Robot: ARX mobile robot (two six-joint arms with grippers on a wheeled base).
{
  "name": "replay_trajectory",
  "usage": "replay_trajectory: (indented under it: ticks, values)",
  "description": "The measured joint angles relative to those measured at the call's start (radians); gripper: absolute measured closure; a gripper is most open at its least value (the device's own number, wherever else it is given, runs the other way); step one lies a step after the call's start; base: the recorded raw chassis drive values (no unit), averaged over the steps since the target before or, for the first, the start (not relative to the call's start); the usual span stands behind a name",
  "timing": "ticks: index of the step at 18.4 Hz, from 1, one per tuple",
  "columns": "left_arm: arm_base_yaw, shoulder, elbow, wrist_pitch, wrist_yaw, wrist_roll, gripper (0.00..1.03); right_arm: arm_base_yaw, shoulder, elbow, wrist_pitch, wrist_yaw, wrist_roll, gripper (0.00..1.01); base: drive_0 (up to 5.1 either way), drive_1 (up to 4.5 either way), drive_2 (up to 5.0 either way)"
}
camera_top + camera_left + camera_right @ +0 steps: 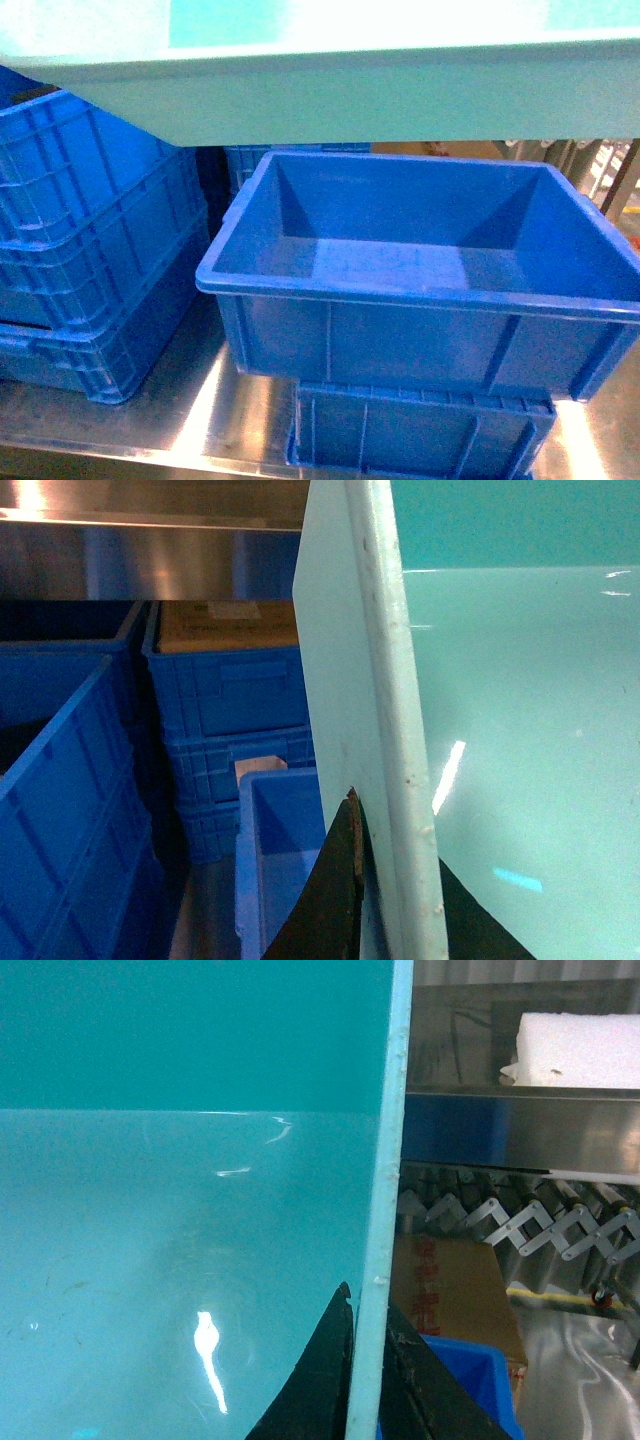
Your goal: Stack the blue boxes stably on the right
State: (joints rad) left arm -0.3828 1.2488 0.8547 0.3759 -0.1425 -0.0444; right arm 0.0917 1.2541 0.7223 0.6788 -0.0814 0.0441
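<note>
A light turquoise blue box (350,95) hangs across the top of the head view, above an open royal-blue box (420,260). Neither gripper shows in that view. In the left wrist view my left gripper (395,870) is shut on the tub's left wall (370,680), one dark finger (335,890) outside and the other inside. In the right wrist view my right gripper (368,1360) is shut on the tub's right wall (385,1210), with a finger (320,1380) inside against the glossy floor (180,1260) and one outside.
The royal-blue box rests on a ribbed crate (420,430) on the steel table (220,420). Stacked ribbed crates (90,230) stand at the left, and more stand behind (230,700). To the right are a cardboard box (450,1290), white foam (580,1050) and a steel shelf.
</note>
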Motion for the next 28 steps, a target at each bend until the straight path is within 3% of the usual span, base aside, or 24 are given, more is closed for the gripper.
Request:
replay_trajectory:
  ticks: [9, 22, 24, 28]
  values:
    - [0.000, 0.004, 0.000, 0.000, 0.000, 0.000, 0.98, 0.000, 0.001, 0.000, -0.001, 0.000, 0.000, 0.94, -0.1, 3.95, -4.1]
    - [0.000, 0.007, 0.000, -0.005, 0.000, 0.000, 0.99, 0.000, 0.006, 0.000, -0.004, 0.000, 0.000, 0.94, 0.0, 0.10, -0.1]
    - [-0.007, 0.007, 0.000, -0.010, -0.026, 0.023, 0.99, 0.000, -0.008, 0.000, -0.070, -0.016, -0.001, 0.94, 0.0, 0.00, 0.0]
    - [-0.035, 0.046, 0.005, -0.109, -0.038, 0.003, 0.99, -0.005, -0.034, -0.023, -0.202, -0.007, -0.020, 0.94, 0.0, 0.00, 0.0]
